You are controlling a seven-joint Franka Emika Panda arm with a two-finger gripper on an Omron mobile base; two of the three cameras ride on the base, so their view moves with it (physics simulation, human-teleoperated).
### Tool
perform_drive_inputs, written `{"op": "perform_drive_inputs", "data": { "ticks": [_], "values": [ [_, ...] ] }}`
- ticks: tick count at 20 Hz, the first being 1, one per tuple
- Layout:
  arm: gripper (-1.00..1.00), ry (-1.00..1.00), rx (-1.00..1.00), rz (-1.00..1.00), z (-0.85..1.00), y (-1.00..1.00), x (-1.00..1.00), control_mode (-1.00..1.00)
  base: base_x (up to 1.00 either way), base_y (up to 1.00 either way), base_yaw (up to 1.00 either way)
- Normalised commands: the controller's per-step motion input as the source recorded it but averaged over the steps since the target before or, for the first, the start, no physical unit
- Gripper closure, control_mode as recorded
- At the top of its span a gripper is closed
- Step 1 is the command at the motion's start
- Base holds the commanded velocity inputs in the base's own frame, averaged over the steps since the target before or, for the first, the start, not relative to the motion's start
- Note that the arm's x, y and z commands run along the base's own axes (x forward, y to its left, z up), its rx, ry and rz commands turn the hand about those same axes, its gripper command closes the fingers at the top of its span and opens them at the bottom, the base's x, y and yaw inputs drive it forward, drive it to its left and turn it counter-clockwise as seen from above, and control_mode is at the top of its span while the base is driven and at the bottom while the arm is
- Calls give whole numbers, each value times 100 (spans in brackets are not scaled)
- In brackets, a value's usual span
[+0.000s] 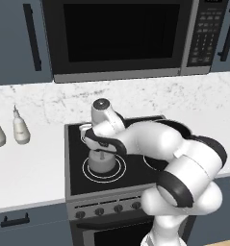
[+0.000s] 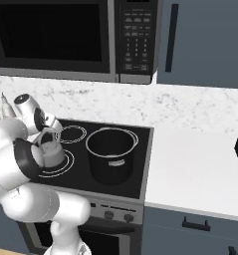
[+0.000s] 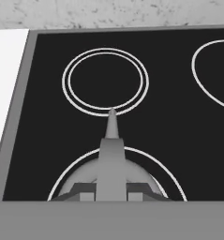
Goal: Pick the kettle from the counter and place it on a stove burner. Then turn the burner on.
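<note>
The kettle [image 1: 101,162] is seen sitting inside the big ring of the stove burner [image 1: 85,174], at the front left of the black cooktop [image 1: 75,144]. The gripper [image 1: 101,150] is placed right over it, and the kettle's handle [image 3: 111,154] is seen between the two grey fingers [image 3: 84,191] in the hand view. The fingers look closed on the handle, but their tips are cut off at the bottom. The top of the kettle is hidden by the hand in the left view. A black pot [image 2: 112,154] is seen beside it. Two white bottles [image 1: 20,127] are seen on the counter [image 1: 25,168]. The knobs [image 1: 98,211] are partly hidden by the arm.
</note>
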Motion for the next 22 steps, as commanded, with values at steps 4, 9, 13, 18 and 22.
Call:
{"op": "perform_drive_inputs", "data": {
  "ticks": [4, 9, 13, 18, 22],
  "values": [
    [100, 0, 0, 0, -3, 0, 3, -100, 0, 0, 0],
    [-100, 0, 0, 0, 0, 0, 0, -100, 0, 0, 0],
    [-100, 0, 0, 0, 0, 0, 0, -100, 0, 0, 0],
    [-100, 0, 0, 0, 1, 0, 0, -100, 0, 0, 0],
    [-100, -10, 0, 0, 26, 0, -32, -100, 0, 0, 0]
  ]
}}
